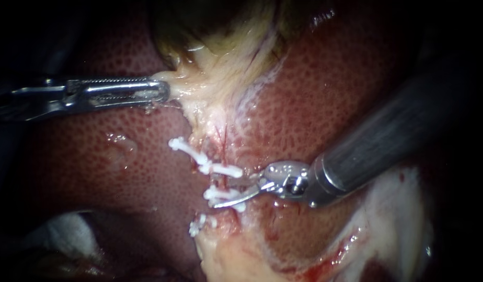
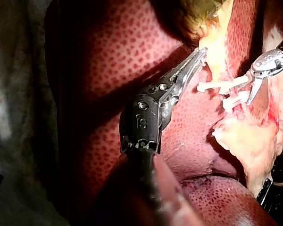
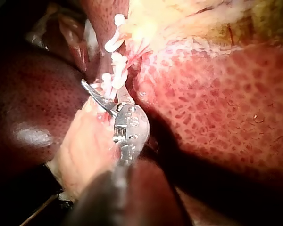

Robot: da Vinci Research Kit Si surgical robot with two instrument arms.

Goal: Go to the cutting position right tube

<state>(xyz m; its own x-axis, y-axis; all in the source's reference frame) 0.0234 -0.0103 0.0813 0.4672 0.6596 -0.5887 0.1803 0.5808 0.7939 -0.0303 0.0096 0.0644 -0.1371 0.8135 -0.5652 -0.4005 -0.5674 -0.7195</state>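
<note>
Tube [image 1: 221,183], reddish between white clips [image 1: 220,169], lay inside right instrument's [image 1: 227,191] parted pincer; left instrument's [image 1: 160,91] pincer clamped pale gallbladder [image 1: 213,75].

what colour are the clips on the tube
White; the clips show best in the endoscope view.

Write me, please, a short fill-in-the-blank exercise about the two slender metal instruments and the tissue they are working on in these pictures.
1. The slender metal left instrument holds its jaws ____ on the pale yellow tissue.
2. The thick-shafted metal right instrument holds its curved jaws ____, with a gap between them.
3. Those jaws lie among the small ____ plastic clips.
4. The dark red speckled organ around them is the ____.

Missing words: shut; open; white; liver.
</note>
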